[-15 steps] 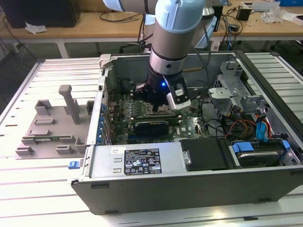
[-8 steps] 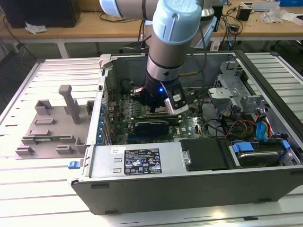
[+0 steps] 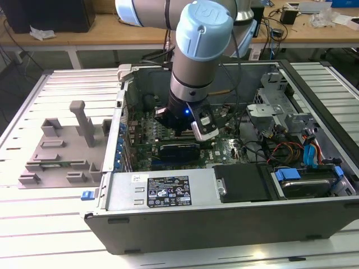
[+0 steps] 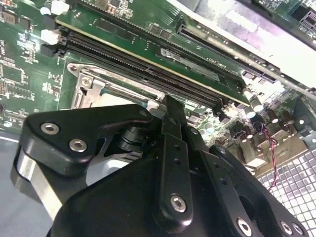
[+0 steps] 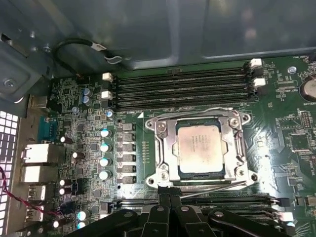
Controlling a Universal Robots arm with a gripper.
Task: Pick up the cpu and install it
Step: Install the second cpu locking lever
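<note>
One cpu (image 5: pixel 199 148), silver top up, lying flat inside the socket frame (image 5: pixel 160 153) on the motherboard (image 5: pixel 281 143), level with the frame's inner edges. One gripper (image 5: pixel 170 190) low over the board, black fingers (image 5: pixel 163 205) at the frame's near edge, just beside the chip and not gripping it; its fingers are closed. Two white-clipped memory slot banks (image 5: pixel 182 86) flank the socket, one on each side. In the exterior view, one arm (image 3: pixel 196 61) reaches down into the open computer case (image 3: pixel 224 224); tight room between case walls, cables and drive cage (image 3: pixel 275 109). One grey fixture tray (image 3: pixel 61 151) sits on the table (image 3: pixel 33 224) off the case's side at the exterior view's left.
</note>
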